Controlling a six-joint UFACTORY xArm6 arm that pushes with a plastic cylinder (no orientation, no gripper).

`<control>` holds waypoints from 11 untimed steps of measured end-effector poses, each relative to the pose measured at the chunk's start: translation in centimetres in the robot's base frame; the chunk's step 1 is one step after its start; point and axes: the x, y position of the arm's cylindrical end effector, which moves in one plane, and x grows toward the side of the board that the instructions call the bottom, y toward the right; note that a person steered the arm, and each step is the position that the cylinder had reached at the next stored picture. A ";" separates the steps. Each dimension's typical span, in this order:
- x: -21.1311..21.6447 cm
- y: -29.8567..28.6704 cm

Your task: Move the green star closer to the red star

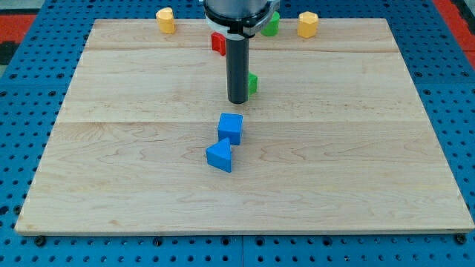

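One dark rod, no jaws on it; my tip [237,101] down on the pale wooden desk [356,163]. Touching its right: small green block [253,83], mostly hidden, shape unclear. Red block [217,43] at the view's top, half hidden. Below: blue cube [231,127], blue triangular block [220,156]. Top edge: two yellow blocks [165,20] [308,24], another green block [271,25].

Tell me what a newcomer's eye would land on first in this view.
First the thick dark rod coming down from the view's top, my tip resting on the wooden board just left of a green block that it mostly hides. Next, the two blue blocks touching near the board's middle: a blue cube with a blue triangular block below it. Along the top edge sit two yellow blocks, with a red block and another green block beside the rod.
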 end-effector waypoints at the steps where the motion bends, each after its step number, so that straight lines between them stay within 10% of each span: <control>1: 1.8 -0.4; 7: -5.6 2.2; 11: -0.8 0.0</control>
